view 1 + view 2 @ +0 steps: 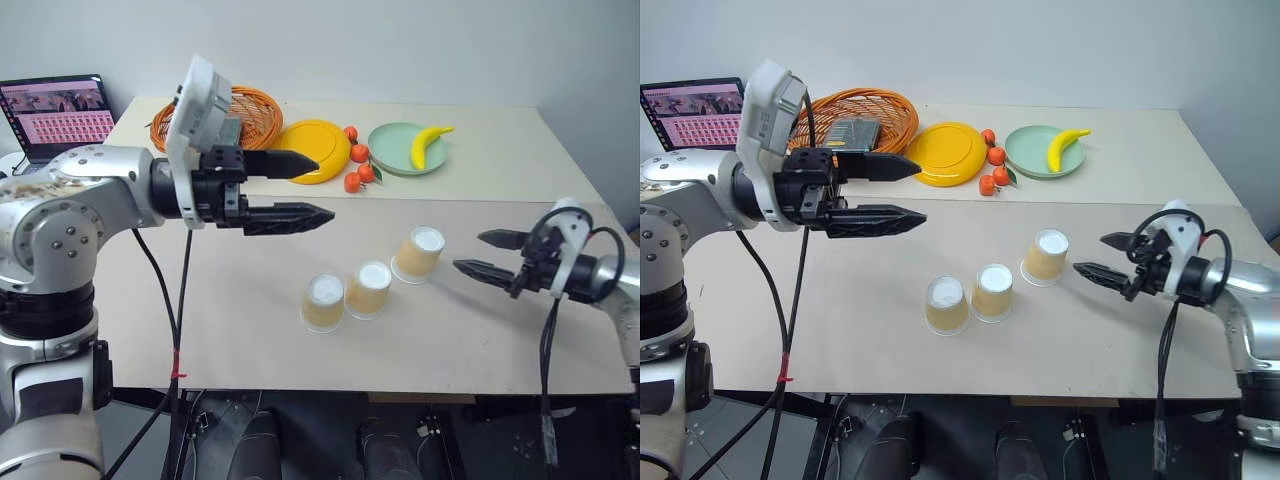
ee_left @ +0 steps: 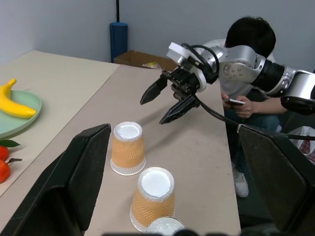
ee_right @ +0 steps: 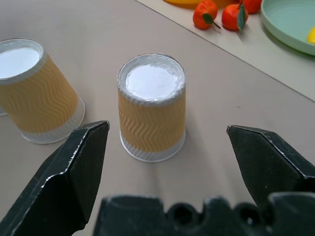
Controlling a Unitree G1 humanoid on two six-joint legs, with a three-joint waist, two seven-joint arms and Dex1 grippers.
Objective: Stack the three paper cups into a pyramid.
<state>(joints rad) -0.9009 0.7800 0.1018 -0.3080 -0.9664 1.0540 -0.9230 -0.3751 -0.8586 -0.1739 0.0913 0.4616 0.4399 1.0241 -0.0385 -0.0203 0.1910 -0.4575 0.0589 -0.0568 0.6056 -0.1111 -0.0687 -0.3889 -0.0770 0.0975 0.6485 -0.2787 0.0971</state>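
Cups (image 1: 368, 290) — three tapered paper ones, ribbed tan zigzag sides, white round bases up, inverted in loose row on tan table (image 1: 480, 340) near front edge. Right gripper (image 1: 488, 254) wide open beside rightmost cup (image 3: 152, 112) — not touching. Left gripper (image 1: 300, 190) open, empty, raised above table.

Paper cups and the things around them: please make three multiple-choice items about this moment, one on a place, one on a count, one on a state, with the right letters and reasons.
1. Where does the banana lie?
A. on the green plate
B. in the wicker basket
C. on the yellow plate

2. How many paper cups stand on the table?
A. two
B. three
C. four

3. How do the cups stand?
A. upside down, none stacked
B. upright and nested
C. already a pyramid

Answers:
1 A, the banana rests across the green plate.
2 B, three cups stand in a loose row.
3 A, each shows its white base on top, and all stand on the table.
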